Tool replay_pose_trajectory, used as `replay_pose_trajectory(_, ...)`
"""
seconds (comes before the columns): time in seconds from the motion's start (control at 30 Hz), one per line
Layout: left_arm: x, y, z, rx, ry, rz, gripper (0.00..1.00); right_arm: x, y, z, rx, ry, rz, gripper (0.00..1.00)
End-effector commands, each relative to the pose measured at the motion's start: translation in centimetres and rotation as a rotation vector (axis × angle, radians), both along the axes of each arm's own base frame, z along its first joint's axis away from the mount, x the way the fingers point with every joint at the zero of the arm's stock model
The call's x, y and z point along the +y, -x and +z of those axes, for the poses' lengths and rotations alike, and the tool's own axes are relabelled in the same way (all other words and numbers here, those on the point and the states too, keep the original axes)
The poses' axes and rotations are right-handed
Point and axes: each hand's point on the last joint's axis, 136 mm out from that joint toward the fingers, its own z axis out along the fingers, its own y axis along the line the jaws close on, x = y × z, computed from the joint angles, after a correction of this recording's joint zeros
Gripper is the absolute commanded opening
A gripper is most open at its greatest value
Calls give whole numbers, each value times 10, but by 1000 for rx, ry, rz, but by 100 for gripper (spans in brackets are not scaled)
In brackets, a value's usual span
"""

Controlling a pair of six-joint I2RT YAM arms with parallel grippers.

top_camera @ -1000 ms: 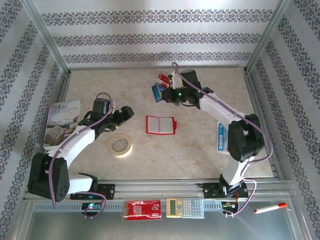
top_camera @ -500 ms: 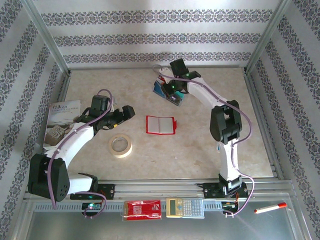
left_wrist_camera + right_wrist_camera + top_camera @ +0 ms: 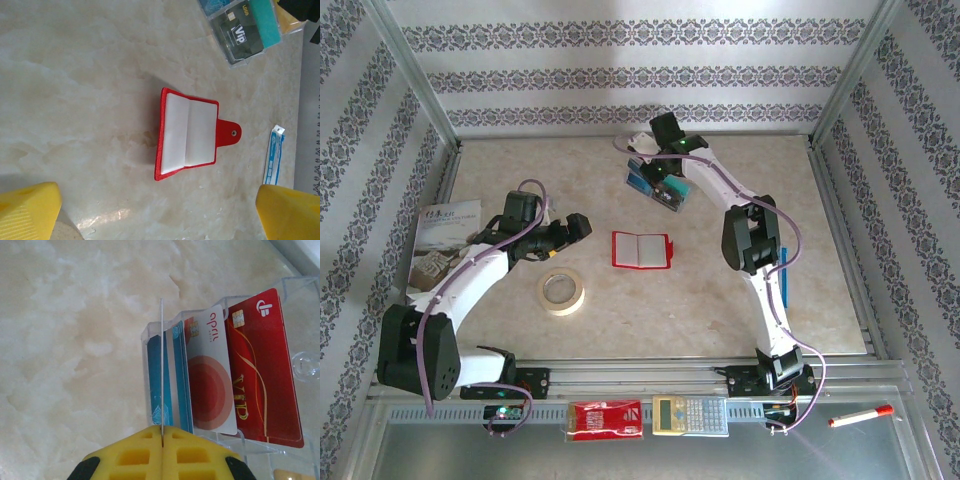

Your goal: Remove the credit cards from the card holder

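1. One small red folding card holder (image 3: pixel 640 250) lies open on the marbled table (image 3: pixel 520 180) in the middle of the scene, between your two arms. Your left wrist camera shows its two pale pockets (image 3: pixel 189 131) and one snap tab on its right edge.
2. Your left gripper (image 3: pixel 578 226) hovers just left of the holder. Its yellow fingers (image 3: pixel 27 210) are spread wide and grasp nothing.
3. Your right gripper (image 3: pixel 658 170) is at the far side, over one clear plastic stand (image 3: pixel 658 190). In its wrist view the jaws are clenched on one thin flat card (image 3: pixel 161 365), seen edge-on, so you cannot tell its colour.
4. From overhead the credit cards in the stand are too small to count, but the wrist views sort them out.
5. The right wrist view shows four cards standing upright in the stand: two blue cards (image 3: pixel 156 380), one white card with a red disc (image 3: pixel 210 380) and one red VIP card (image 3: pixel 260 370).
6. The left wrist view shows one black VIP card (image 3: pixel 242 32) and one teal card (image 3: pixel 264 20) at the far right, well apart from the holder.
7. That view also shows one blue-and-white pack (image 3: pixel 274 155) right of the holder.
8. The overhead view gives you one beige tape roll (image 3: pixel 562 291) near the left gripper and one grey booklet (image 3: pixel 440 245) at the left edge.
9. On the near rail it shows one red packet (image 3: pixel 605 420), one calculator (image 3: pixel 690 414) and one red-capped marker (image 3: pixel 860 416).
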Motion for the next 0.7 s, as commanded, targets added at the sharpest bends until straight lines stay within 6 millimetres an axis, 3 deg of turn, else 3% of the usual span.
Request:
replay_pose_trajectory(0.0,1,-1,3,9,1,-12,100,-8,-5,-5,0,38,3,0)
replay_pose_trajectory(0.67,-2,5,-5,33,57,12,100,-13,-11,-37,39,87,-44,0)
